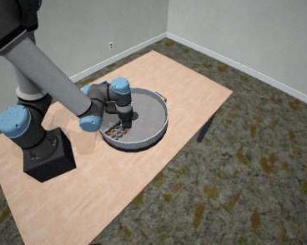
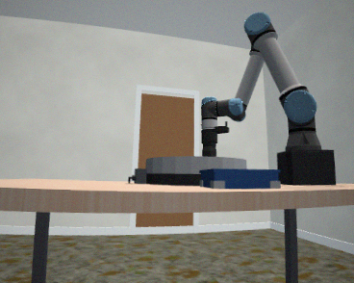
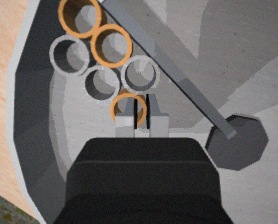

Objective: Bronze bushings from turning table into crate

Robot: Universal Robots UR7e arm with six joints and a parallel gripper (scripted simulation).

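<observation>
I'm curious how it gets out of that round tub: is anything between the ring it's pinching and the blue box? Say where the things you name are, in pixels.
Yes. The turning table's raised rim (image 1: 136, 146) (image 2: 181, 165) (image 3: 24, 100) stands between the pinched bronze bushing (image 3: 114, 110) and the crate (image 1: 105, 82) (image 2: 240, 178). The grey bar (image 3: 131, 22) seems to cross the straight path too, so lifting over both looks wise.

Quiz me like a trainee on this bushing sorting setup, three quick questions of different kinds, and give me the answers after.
1. Count: how many bronze bushings show in the wrist view?
2. True or false: the steel bushings lie in the crate.
3. Multiple choice: which bushing is at the fingertips of the gripper?
A) a steel one
B) a bronze one
C) none

Key: 1. Three. 2. False; they are on the turning table. 3. B.
</observation>
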